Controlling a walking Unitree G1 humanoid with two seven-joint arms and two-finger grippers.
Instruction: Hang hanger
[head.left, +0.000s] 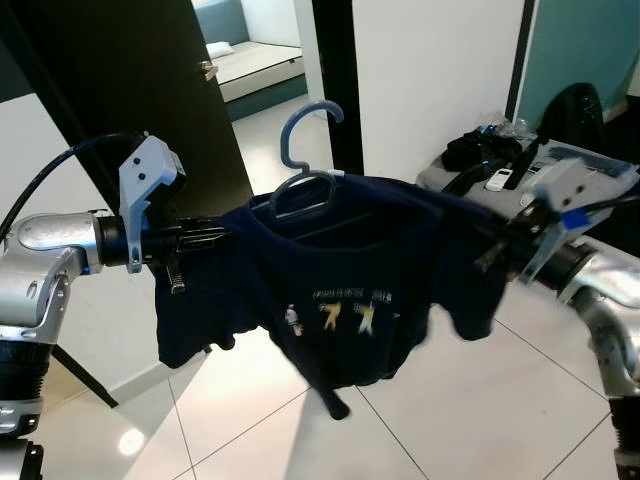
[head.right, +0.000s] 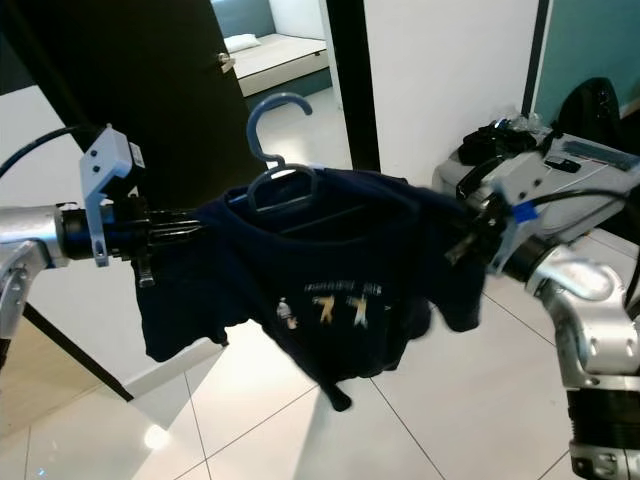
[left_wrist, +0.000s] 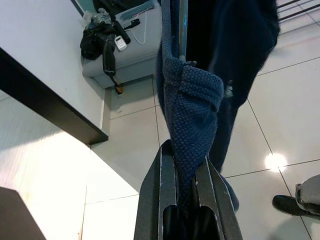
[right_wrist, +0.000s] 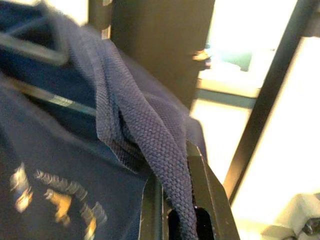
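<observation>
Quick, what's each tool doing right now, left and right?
Left tool: shut on the navy shirt's shoulder, with the blue hanger inside the shirt.
Right tool: shut on the shirt's other shoulder.

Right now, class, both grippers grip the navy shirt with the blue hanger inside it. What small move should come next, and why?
Probably carry the load toward a rail, keeping it level. The left gripper and right gripper each pinch a shoulder of the shirt, stretched between them; the hanger has its hook free, pointing up, resting on nothing.
</observation>
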